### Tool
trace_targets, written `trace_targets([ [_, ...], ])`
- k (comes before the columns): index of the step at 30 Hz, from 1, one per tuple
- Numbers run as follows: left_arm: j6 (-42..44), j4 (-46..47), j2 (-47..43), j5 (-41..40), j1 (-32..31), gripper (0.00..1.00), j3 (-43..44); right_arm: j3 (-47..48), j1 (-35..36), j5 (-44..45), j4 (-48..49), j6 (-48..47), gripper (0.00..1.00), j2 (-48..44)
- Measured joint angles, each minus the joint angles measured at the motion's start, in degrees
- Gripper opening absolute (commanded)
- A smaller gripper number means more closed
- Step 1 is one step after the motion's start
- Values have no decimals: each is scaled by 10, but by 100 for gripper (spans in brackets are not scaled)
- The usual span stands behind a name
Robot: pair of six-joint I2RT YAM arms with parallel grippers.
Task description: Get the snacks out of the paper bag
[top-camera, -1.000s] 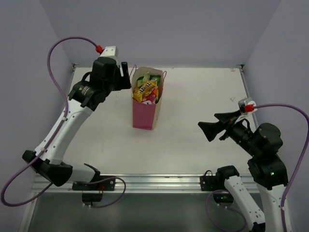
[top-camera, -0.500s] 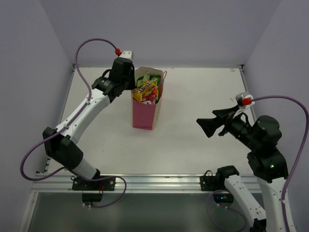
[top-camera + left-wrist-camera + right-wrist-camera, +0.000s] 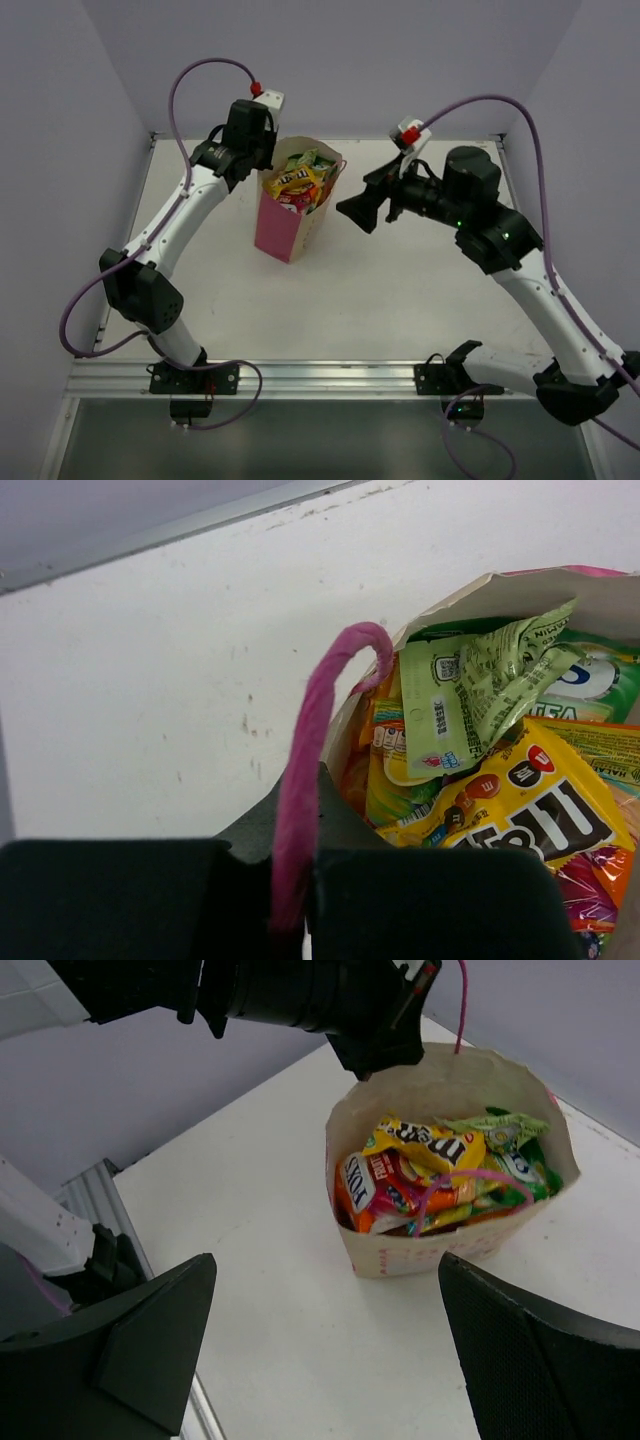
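The pink paper bag (image 3: pixel 283 222) stands at the back of the table, leaning a little, with its mouth open. The snacks (image 3: pixel 298 181) fill it to the rim: a yellow packet (image 3: pixel 530 802), a green packet (image 3: pixel 487 668), and red and orange ones (image 3: pixel 372 1185). My left gripper (image 3: pixel 262 163) is at the bag's back-left rim, shut on its pink cord handle (image 3: pixel 308 745). The right gripper (image 3: pixel 361 211) hangs open just right of the bag, nothing between its fingers. In the right wrist view the bag (image 3: pixel 440 1252) lies ahead of the right gripper (image 3: pixel 325 1268), with the second handle (image 3: pixel 470 1178) draped over the packets.
White table (image 3: pixel 420 280) with purple walls on three sides. A metal rail (image 3: pixel 320 376) runs along the near edge with both arm bases. Purple cables (image 3: pixel 205 75) loop above each arm.
The left gripper closed on the bag's handle and the bag shifted left and tilted. The right arm swung from the near right up to the bag's right side, staying open.
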Motion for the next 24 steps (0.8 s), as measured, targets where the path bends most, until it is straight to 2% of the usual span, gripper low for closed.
trace_targets([
  [2,37,-6,3,9,2,0,14,41,22,6,5,-31,95,55],
  [7,94,-7,-6,48,4,0,22,94,49,6,17,-105,87,140],
  [11,110,10,-56,90,8,0,-37,104,67,5,31,-162,78,183],
  [15,110,23,-120,117,8,0,-106,72,73,6,74,-207,72,207],
  [24,109,36,-173,154,9,0,-162,43,73,18,155,-270,74,322],
])
